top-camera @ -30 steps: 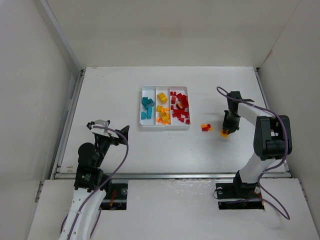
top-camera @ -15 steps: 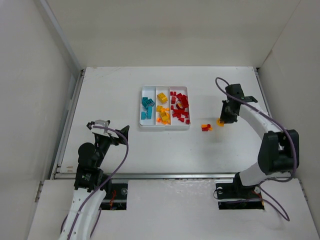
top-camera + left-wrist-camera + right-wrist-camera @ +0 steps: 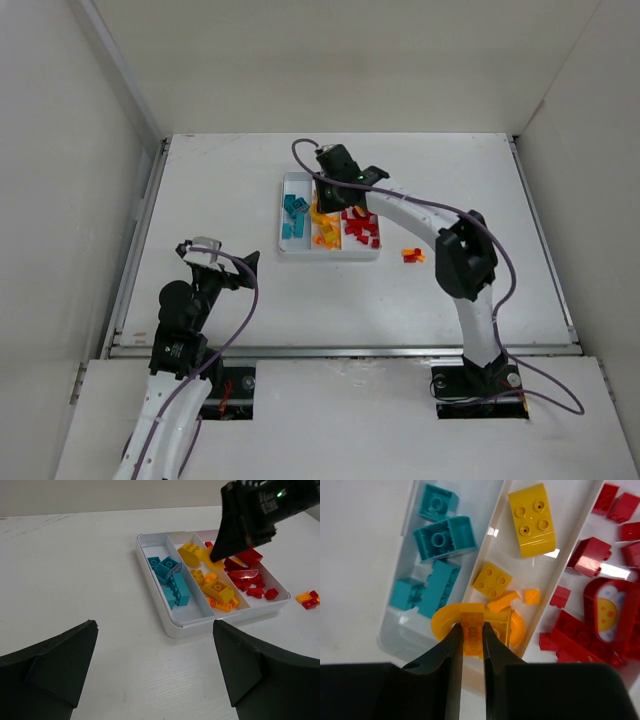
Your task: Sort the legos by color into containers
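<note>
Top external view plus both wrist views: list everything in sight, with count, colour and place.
tray: one, white, three compartments, middle of the table
teal legos: about five, teal, left compartment
yellow and orange legos: several, middle compartment
red legos: many, red, right compartment
loose legos: a few, red and orange, on the table right of the tray
held lego: one, orange, above the middle compartment
table: one, white
left arm: one, white and black, near left; jaws open
right arm: one, white and black, reaches over the tray; jaws shut on the held lego
</note>
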`<state>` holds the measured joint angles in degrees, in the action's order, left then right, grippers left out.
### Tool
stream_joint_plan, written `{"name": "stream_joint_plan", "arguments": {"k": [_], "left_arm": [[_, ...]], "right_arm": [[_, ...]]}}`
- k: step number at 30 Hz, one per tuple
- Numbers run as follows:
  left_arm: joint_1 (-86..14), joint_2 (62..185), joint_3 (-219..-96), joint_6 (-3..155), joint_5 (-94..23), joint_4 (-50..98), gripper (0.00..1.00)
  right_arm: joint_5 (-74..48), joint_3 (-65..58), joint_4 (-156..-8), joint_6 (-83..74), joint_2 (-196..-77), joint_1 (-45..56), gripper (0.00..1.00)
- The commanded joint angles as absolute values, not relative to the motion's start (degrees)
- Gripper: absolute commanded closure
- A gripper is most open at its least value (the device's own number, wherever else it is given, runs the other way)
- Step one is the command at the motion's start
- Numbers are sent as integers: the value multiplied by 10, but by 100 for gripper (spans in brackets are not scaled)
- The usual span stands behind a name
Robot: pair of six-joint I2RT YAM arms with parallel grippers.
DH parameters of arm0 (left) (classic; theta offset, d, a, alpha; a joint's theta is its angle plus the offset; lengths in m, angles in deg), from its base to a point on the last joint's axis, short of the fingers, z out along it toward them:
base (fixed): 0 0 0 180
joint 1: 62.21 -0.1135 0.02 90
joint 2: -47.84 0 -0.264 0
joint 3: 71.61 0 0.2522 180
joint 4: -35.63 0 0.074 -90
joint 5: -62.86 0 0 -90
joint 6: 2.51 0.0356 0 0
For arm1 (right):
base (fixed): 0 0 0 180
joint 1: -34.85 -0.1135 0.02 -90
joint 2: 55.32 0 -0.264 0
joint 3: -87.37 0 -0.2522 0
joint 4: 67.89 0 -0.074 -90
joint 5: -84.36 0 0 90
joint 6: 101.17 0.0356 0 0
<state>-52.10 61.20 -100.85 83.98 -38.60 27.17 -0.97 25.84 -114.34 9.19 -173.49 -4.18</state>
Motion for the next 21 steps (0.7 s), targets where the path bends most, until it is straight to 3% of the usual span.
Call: {"name": "stream_joint_plan", "arguments": {"k": [1, 5, 6, 7, 8, 11, 16, 19, 21], "left_arm": [[-522, 618, -1008, 841, -379, 292, 1], [-527, 624, -1008, 841, -385, 292, 1], [-527, 624, -1008, 841, -385, 292, 1], [-527, 624, -1008, 841, -385, 292, 1], [-532, 624, -1008, 841, -385, 292, 1], [-532, 624, -1008, 841, -385, 292, 1], [-532, 624, -1008, 841, -390, 297, 1], [-532, 624, -1008, 841, -390, 297, 1], [-532, 618, -1008, 841, -390, 297, 1]], "right_arm": [[-21, 314, -1150, 94, -1766, -36, 100], [-21, 330, -1144, 94, -1799, -36, 97], [-27, 337, -1144, 94, -1806, -36, 92], [-33, 337, -1144, 94, -1807, -36, 74], [-39, 337, -1144, 94, -1813, -36, 65], [-45, 342, -1144, 94, -1818, -36, 49], [-28, 341, -1157, 94, -1794, -36, 45], [-2, 325, -1163, 99, -1746, -36, 45], [5, 283, -1163, 109, -1688, -30, 39]]}}
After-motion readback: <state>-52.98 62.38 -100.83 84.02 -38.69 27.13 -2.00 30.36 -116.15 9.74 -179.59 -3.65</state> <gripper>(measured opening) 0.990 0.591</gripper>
